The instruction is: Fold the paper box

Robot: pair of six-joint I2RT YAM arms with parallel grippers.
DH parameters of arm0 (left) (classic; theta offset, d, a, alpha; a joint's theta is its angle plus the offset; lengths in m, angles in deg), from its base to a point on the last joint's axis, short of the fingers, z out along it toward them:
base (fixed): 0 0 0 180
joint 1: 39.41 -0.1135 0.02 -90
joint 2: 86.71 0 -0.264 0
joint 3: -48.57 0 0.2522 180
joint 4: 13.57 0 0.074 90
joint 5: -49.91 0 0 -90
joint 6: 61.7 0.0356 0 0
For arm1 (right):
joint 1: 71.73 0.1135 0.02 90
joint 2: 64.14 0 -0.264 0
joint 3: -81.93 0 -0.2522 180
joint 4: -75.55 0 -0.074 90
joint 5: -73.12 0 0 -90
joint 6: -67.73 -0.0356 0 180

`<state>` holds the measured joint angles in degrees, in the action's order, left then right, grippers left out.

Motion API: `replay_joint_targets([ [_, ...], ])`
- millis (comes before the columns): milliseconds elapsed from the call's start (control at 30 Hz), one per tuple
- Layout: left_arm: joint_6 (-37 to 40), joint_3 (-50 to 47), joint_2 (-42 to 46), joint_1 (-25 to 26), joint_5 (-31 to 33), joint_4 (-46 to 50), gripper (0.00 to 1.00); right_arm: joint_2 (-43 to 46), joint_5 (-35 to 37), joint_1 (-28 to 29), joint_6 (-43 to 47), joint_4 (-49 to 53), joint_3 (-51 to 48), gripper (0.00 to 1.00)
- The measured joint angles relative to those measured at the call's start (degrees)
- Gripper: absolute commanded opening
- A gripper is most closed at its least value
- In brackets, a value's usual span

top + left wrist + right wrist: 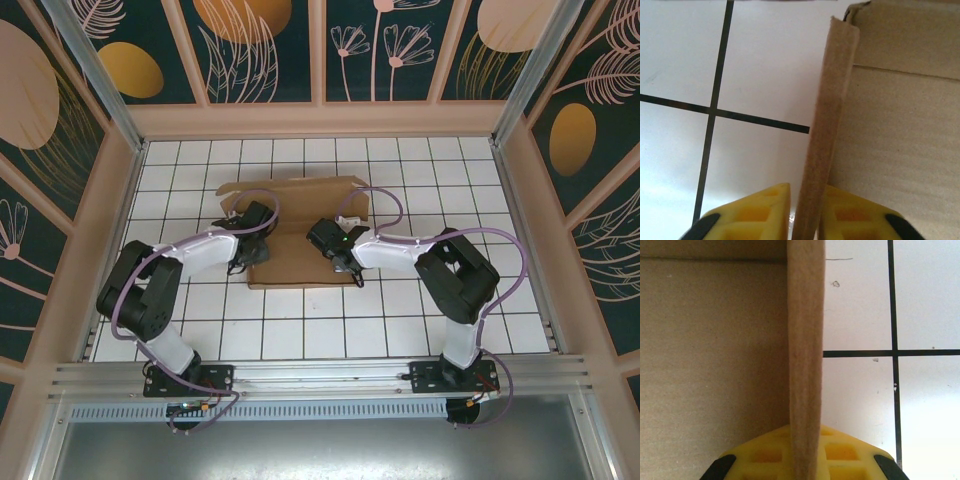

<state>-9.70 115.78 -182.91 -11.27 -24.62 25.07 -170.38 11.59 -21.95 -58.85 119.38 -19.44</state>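
- Left gripper (805,217): its 2 yellow fingertips are pressed together on a thin, upright left side flap (827,115) of brown cardboard, pinching it edge-on.
- Right gripper (805,457): its yellow fingertips pinch the matching right side flap (805,330) the same way. The flap rises straight up the middle of the right wrist view.
- Both flaps belong to the plain brown cardboard paper box (295,215). It lies near the middle of the white tiled desk (300,330), between the 2 arms, with its base flat on the tiles.
- In each wrist view, the cardboard base sits on the inner side of the flap and bare tiles with dark grout lines sit on the outer side.
- The step in hand appears to be standing both side flaps square to the base.
- To do this well, both grips should stay firm but light enough not to crease the cardboard. The 2 flaps should turn together along their fold lines, and the base should stay flat so the box does not slide or lift.
- The left flap leans slightly in its view, so it probably needs straightening.
- No brand, label or writing can be read on the cardboard or the desk.
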Motion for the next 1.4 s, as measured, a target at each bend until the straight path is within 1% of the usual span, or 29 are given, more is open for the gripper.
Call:
replay_joint_targets([
  [67,0.74,0.37,-0.31,0.28,0.17,0.0,0.01,0.0,0.13,0.17,-0.02,0.02,0.04,0.02],
  [100,0.85,0.57,-0.35,0.37,0.59,0.2,0.0,0.0,0.31,0.26,-0.04,0.24,0.09,0.02],
  [333,1.36,2.99,-1.25,2.01,4.68,2.78,0.0,-0.07,1.75,1.46,-1.49,2.49,1.31,0.03],
  [400,1.36,3.26,-1.31,2.36,5.05,2.89,0.04,-0.07,2.05,1.55,-1.75,2.97,1.4,0.05],
  [467,1.36,3.23,-1.86,2.38,4.9,2.78,0.08,-0.22,2.01,1.53,-1.77,3.06,1.4,0.09],
  [500,1.36,3.1,-2.25,2.36,4.57,2.51,0.11,-0.35,1.9,1.53,-1.75,2.99,1.38,0.13],
  [567,1.31,2.49,-2.45,2.36,4.28,1.81,0.22,-0.33,1.33,1.25,-1.36,2.23,0.5,0.23],
  [633,0.94,1.49,-2.21,2.36,4.02,0.33,0.37,0.17,-0.15,0.57,-0.68,0.42,-1.7,0.34],
  [667,0.79,0.9,-1.88,2.36,3.8,-0.24,0.41,0.79,-0.98,0.09,-0.26,-0.46,-3.06,0.4],
  [733,0.74,-0.55,-0.22,2.34,3.02,-1.09,0.51,3.69,-2.45,-1.31,0.63,-2.08,-5.51,0.56],
  [833,0.63,-2.19,4.66,2.34,2.21,-2.32,0.65,9.84,-3.67,-2.91,2.45,-4.61,-8.2,0.77],
  [867,0.68,-2.56,6.58,2.34,1.77,-2.82,0.68,11.76,-4.0,-3.08,3.23,-5.62,-8.74,0.8],
  [933,1.07,-3.3,11.26,2.34,1.2,-4.26,0.72,16.2,-4.59,-3.08,4.74,-8.26,-9.9,0.81],
  [967,1.33,-3.65,13.33,2.34,0.94,-5.07,0.73,18.01,-4.74,-3.08,5.38,-9.51,-10.38,0.8],
  [1100,2.54,-7.17,23.1,2.29,0.2,-8.68,0.73,25.49,-5.99,-3.3,9.2,-15.19,-13.62,0.71],
  [1167,3.98,-9.88,29.49,2.29,0.22,-9.73,0.74,30.58,-6.62,-3.45,11.89,-18.47,-16.7,0.7],
  [1200,5.05,-11.13,32.63,2.29,0.46,-10.32,0.78,33.94,-7.56,-3.69,13.57,-20.81,-18.8,0.67],
  [1233,6.14,-12.59,36.15,2.29,1.2,-11.5,0.78,37.48,-9.14,-4.24,15.76,-24.13,-21.35,0.58],
  [1267,7.5,-13.86,38.91,2.29,1.92,-12.98,0.78,40.81,-11.02,-4.85,18.27,-27.67,-23.98,0.56],
  [1300,9.55,-15.61,42.01,2.29,2.51,-15.63,0.76,44.35,-13.0,-5.49,21.51,-31.32,-26.97,0.58],
  [1333,11.89,-17.22,44.35,2.29,2.89,-18.62,0.71,47.36,-14.62,-5.99,24.9,-34.47,-29.59,0.59],
  [1400,16.46,-20.24,47.01,2.25,3.74,-25.49,0.59,50.16,-16.44,-6.71,30.05,-37.03,-31.32,0.61],
])
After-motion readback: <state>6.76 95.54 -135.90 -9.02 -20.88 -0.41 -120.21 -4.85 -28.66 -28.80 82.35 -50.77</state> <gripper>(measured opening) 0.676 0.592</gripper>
